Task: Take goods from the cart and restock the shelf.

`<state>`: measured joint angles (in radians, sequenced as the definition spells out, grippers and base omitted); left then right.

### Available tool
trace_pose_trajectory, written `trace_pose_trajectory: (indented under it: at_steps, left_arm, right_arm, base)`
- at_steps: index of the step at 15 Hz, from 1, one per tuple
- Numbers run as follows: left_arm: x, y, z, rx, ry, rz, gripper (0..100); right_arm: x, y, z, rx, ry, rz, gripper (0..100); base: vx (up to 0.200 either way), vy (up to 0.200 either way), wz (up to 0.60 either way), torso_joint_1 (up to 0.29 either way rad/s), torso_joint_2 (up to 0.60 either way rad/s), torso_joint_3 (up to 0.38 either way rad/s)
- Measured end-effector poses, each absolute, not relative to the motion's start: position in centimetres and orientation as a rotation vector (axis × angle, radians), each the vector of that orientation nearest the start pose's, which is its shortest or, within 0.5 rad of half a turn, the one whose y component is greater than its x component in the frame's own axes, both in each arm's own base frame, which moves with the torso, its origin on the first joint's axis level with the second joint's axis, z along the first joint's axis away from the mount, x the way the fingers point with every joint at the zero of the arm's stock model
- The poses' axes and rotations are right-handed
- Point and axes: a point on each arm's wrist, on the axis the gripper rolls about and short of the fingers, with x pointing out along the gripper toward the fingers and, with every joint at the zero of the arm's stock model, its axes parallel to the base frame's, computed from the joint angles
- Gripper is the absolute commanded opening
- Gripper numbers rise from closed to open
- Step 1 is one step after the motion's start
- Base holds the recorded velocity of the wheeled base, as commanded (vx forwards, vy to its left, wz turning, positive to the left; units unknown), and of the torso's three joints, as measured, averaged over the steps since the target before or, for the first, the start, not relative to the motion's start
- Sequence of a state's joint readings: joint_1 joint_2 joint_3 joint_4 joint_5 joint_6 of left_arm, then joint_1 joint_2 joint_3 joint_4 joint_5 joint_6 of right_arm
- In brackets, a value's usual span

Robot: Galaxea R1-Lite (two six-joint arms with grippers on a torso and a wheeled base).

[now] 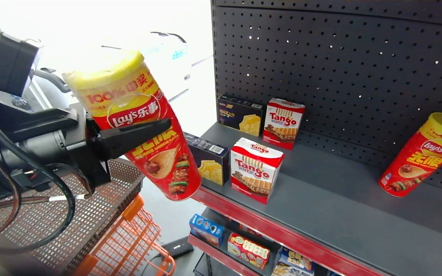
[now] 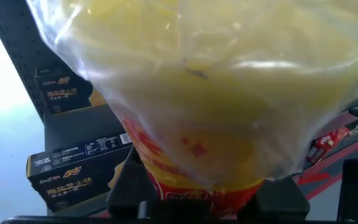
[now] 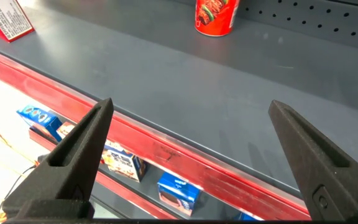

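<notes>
Left jaws clenching can [image 1: 132,103] round its middle. Can tilting, lid up-left, base hanging just left of shelf [image 1: 320,199] lip, above cart [image 1: 129,234] side. Step in hand, as judged: carrying can across to shelf. Next move is calling for swinging right, righting can, lowering onto bare deck right of wafer box [image 1: 257,168], clearing boxes. Right jaws gaping wide, hovering over shelf's near edge, holding nothing.
</notes>
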<state>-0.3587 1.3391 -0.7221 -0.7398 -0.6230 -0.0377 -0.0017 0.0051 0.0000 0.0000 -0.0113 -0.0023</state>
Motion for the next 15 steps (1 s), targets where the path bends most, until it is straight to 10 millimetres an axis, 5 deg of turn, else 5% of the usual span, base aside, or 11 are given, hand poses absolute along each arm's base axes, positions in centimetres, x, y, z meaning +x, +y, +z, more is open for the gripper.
trace_pose_trajectory:
  at_steps: [15]
  left_arm:
    - [19.2, -10.1, 27.6, -0.005, -0.152, -1.142, 0]
  right_arm:
    - [-2.2, 0.0, 7.6, -0.006, 0.005, -0.011, 100]
  base:
    - [0.0, 0.0, -0.04, 0.0, 0.0, 0.0]
